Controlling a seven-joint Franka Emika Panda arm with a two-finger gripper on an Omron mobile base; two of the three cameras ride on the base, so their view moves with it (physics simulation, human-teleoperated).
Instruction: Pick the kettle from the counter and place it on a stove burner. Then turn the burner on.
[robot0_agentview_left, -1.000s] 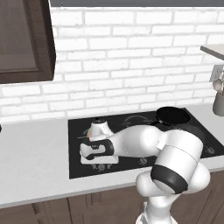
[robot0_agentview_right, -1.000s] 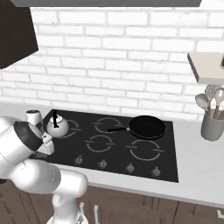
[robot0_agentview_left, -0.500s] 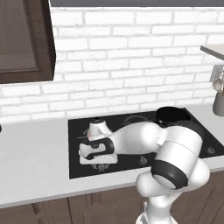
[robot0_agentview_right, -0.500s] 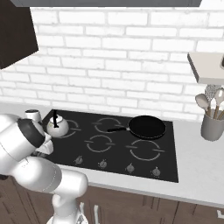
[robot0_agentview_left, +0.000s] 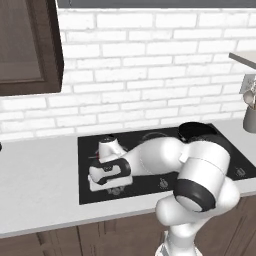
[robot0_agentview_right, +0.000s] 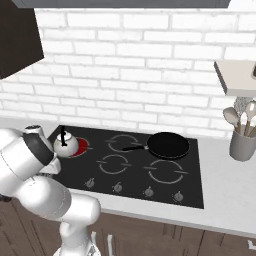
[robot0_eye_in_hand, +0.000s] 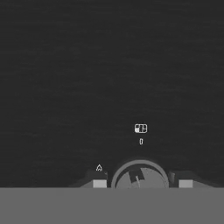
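- One kettle (robot0_agentview_right: 65, 145) stands on the far-left stove burner (robot0_agentview_right: 81, 148), which glows red beside it.
- The claw (robot0_eye_in_hand: 142, 183) hovers low over a round silver knob (robot0_eye_in_hand: 140, 176) at the cooktop's (robot0_agentview_right: 195, 185) near-left edge, a fingertip (robot0_eye_in_hand: 99, 183) either side; whether it grips, I cannot tell.
- A black frying pan (robot0_agentview_right: 167, 145) sits on the far-right ring.
- The pale countertop (robot0_agentview_left: 35, 190) surrounds the cooktop.

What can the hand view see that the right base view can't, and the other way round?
Hand view: a round knob up close, sitting between the two fingers, with small white markings above it. Right base view: the kettle on a burner glowing red, the black frying pan, the utensil pot and the brick wall. Both: the black cooktop glass.
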